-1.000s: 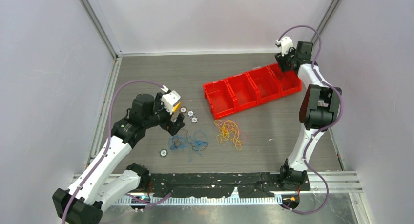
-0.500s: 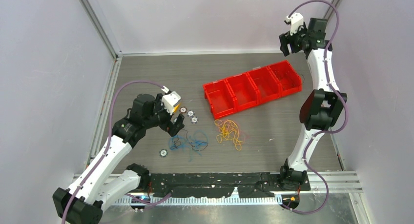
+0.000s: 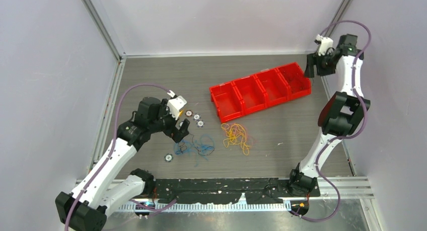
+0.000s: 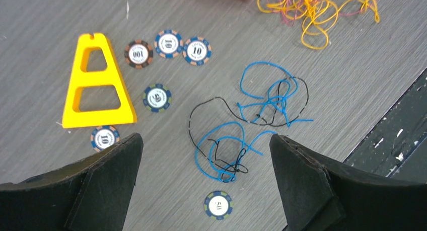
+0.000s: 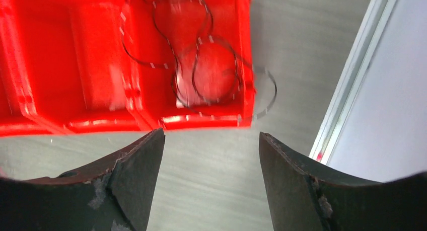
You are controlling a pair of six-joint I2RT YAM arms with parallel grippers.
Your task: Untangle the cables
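I saw the left pincer (image 4: 205, 140) spread wide above thin blue-and-black cables (image 4: 269, 102) on the grey counter (image 3: 151, 75); the right pincer (image 5: 211, 134) gaped empty near a thin black cable (image 5: 195, 46) in the red plastic bin (image 5: 75, 65).

Robot test cell in a lab.
Blank pale panels (image 3: 216, 19) in aluminium framing (image 3: 100, 24) wall in a grey wood-grain tabletop (image 3: 151, 75) on three sides, one corner post just beyond the right end effector (image 3: 309, 70). Two white robot arms (image 3: 108, 160) are bolted by a metal rail (image 3: 355, 185) at the tabletop's edge, well back from the left end effector (image 3: 182, 133).
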